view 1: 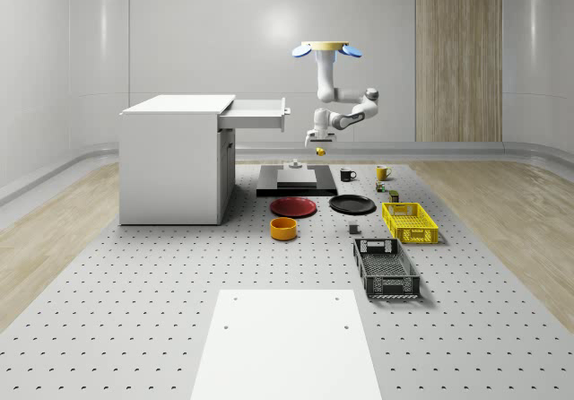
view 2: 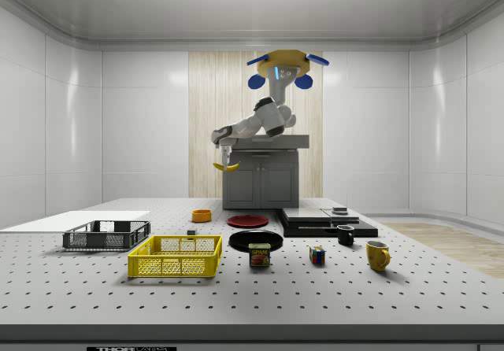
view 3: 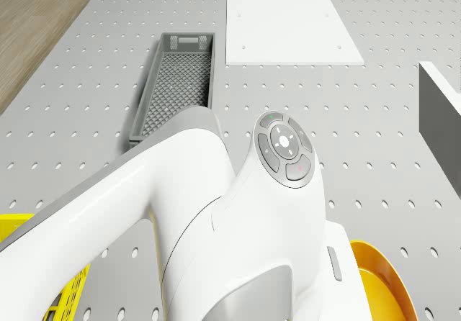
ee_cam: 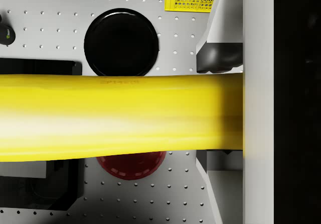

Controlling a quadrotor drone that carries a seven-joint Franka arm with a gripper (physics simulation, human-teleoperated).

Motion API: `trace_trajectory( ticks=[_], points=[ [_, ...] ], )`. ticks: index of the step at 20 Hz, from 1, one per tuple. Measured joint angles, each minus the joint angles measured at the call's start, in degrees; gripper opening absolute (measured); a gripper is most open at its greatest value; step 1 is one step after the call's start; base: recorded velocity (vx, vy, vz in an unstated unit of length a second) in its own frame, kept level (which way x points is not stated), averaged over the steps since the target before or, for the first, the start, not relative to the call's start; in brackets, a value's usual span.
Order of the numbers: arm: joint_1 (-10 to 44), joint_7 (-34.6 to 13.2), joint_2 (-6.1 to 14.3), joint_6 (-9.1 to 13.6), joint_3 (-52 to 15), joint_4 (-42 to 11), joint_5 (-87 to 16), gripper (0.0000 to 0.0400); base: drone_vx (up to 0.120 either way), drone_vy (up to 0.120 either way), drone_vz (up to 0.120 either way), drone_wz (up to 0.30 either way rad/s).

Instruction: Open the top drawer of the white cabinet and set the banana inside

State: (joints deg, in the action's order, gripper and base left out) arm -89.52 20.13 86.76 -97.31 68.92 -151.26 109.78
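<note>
The drone [view 1: 326, 49] hovers in the air beside the white cabinet [view 1: 173, 160], whose top drawer [view 1: 256, 113] stands pulled out. Its end effector [view 1: 317, 145] is clamped on the banana [view 1: 320, 151], held aloft just past the drawer's front, above the black plate [ee_cam: 121, 41] and red plate [ee_cam: 131, 165] on the counter [view 1: 134, 283].
</note>
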Motion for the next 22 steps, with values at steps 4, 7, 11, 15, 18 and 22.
trace_trajectory(
  ticks=[4,7,11,15,18,22],
  points=[
    [-0.1,0.0,0.2,-0.1,0.0,0.0,-0.1,0.0190,-0.120,0.000,0.120,0.000],
    [-0.1,0.1,0.3,-0.2,0.0,0.0,-0.1,0.0190,-0.120,0.000,0.120,0.000],
    [-0.2,0.1,0.4,-0.4,0.0,0.0,-0.2,0.0190,-0.120,0.000,0.120,0.000],
    [-0.2,0.2,0.5,-0.5,0.0,0.0,-0.2,0.0190,-0.120,0.000,0.120,0.000],
    [-0.3,0.2,0.6,-0.6,0.0,0.0,-0.3,0.0190,-0.120,0.000,0.120,0.000],
    [-0.3,0.2,0.8,-0.7,0.0,0.0,-0.3,0.0190,-0.120,0.000,0.120,0.000]
  ],
)
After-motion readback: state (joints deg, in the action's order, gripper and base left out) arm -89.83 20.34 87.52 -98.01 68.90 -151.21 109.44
